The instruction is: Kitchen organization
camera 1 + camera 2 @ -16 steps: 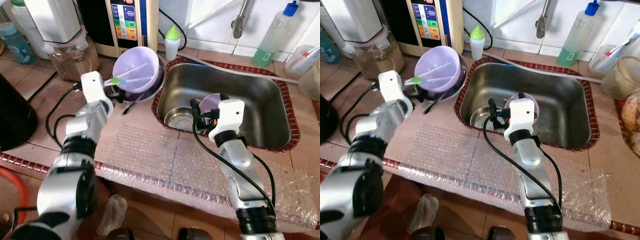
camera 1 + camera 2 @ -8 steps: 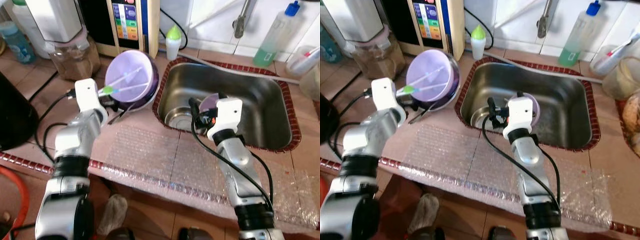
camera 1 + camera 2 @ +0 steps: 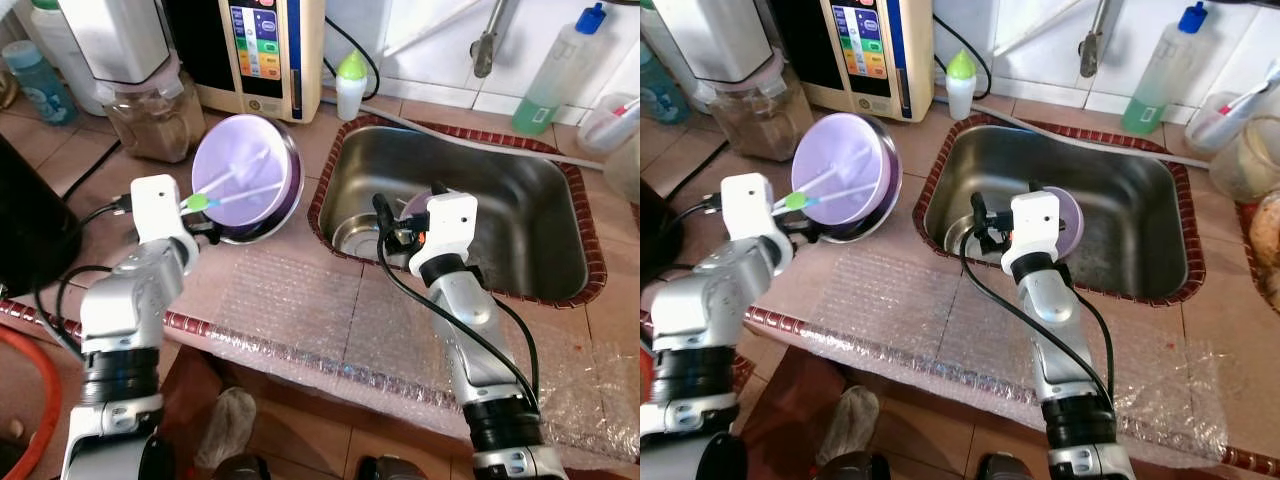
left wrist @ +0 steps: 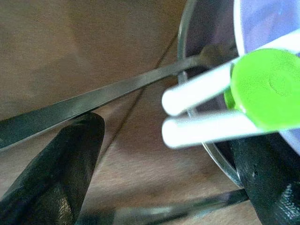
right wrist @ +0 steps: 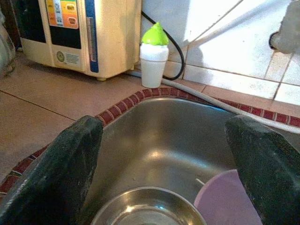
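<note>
A purple bowl (image 3: 245, 175) nested in a metal bowl stands tilted on its edge over the counter, left of the sink. Two white sticks (image 3: 235, 190) joined by a green cap (image 4: 267, 89) lie across it. My left gripper (image 3: 205, 228) is shut on the bowl's lower rim. The sticks and rim show close up between its black fingers (image 4: 56, 173). My right gripper (image 3: 400, 215) hangs open inside the steel sink (image 3: 500, 190), above a round metal bowl (image 5: 145, 206) and beside a small purple dish (image 5: 225, 201); it holds nothing.
At the counter's back stand a water dispenser (image 3: 265, 50), a blender jar (image 3: 150, 110), a small green-capped bottle (image 3: 348, 85) and a green soap bottle (image 3: 555, 65). Bubble wrap (image 3: 300, 300) covers the front counter edge. A dark appliance (image 3: 30, 220) sits at far left.
My left gripper has drawn the purple bowl away from the sink's edge, leftward and toward me, tilting it more upright. The right gripper stays in the sink.
</note>
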`<state>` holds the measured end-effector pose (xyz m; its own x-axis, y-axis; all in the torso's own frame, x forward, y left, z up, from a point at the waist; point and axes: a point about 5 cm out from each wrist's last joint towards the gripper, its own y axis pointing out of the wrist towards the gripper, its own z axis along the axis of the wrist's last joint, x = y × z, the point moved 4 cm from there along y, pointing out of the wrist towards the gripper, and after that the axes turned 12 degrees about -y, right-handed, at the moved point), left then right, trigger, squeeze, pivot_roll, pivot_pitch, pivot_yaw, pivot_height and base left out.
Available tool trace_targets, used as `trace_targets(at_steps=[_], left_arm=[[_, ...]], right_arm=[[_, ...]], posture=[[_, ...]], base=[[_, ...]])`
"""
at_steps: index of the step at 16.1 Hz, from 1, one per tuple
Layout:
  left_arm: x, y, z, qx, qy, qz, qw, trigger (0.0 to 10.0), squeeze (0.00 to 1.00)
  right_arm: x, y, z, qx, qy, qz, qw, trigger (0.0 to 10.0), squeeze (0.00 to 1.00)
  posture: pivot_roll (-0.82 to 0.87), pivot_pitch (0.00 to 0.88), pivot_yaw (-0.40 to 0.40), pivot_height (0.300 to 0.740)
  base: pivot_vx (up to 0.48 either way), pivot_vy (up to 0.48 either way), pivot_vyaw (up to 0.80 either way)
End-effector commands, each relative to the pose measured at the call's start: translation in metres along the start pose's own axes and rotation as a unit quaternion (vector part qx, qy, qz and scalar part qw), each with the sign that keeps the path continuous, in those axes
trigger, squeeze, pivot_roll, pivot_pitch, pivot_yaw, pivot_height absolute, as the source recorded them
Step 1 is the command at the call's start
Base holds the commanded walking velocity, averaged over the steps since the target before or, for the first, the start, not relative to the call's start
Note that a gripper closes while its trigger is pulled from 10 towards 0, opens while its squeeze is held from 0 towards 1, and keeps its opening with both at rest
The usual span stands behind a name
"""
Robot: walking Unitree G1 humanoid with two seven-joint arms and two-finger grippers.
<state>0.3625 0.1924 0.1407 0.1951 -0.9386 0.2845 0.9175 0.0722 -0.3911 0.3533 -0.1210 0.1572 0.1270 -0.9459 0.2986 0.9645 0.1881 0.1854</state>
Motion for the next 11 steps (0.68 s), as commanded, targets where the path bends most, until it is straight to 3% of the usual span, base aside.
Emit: trace_targets(at_steps=[1,11], left_arm=[[-0.004,-0.004,-0.001,-0.003,0.019,0.010,1.000,10.0,0.00],[0.013,-0.026,0.024,0.032,0.064,-0.008,0.997,10.0,0.00]], right_arm=[[0.000,0.001,0.000,0.003,0.002,0.001,1.000,10.0,0.00],[-0.005,0.010,-0.002,0.009,0.009,0.002,1.000,10.0,0.00]], posture=[[0.06,0.071,0.032,0.740],[0.10,0.042,0.038,0.740]], base=[[0.000,0.000,0.00],[0.000,0.000,0.00]])
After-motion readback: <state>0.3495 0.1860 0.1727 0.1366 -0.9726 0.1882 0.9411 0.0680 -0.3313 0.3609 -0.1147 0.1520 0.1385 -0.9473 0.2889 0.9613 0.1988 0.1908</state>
